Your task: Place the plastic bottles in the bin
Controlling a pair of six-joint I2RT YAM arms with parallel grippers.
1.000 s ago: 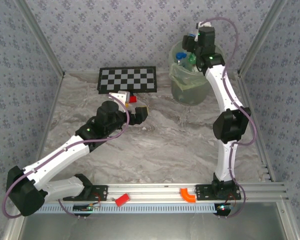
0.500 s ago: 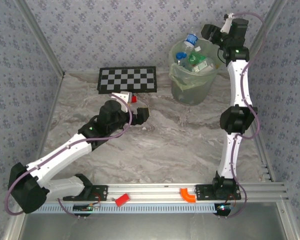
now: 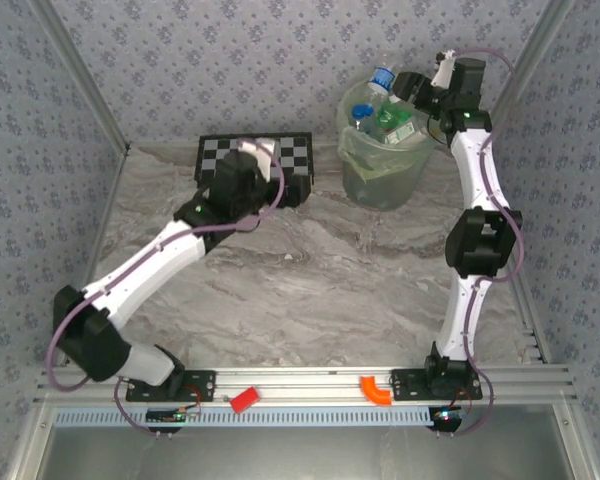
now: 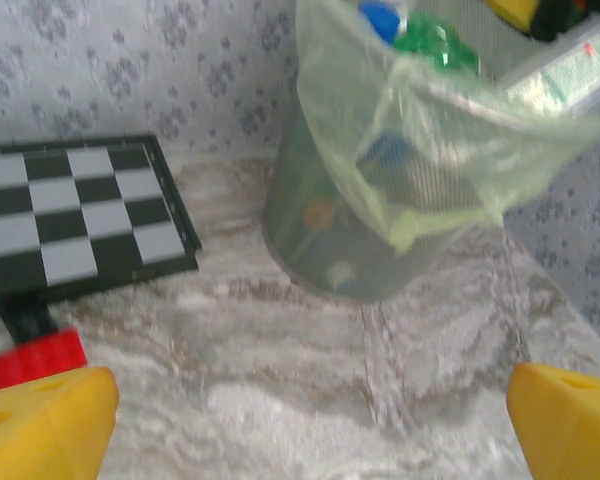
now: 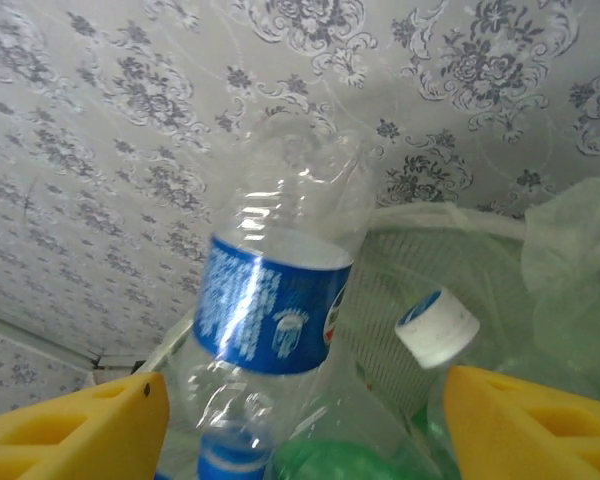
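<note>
Nearly brimful bin point(image 3: 378, 182) w/ btls point(image 3: 388, 116)

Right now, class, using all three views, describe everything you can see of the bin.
The bin is a round, see-through grey mesh wastebasket, tapering downward, with a thin bag liner folded loosely over its rim. It stands upright on the marbled table at the far right, apart from the chequered board. It is piled full: plastic bottles, green and clear, poke above the rim.
</note>
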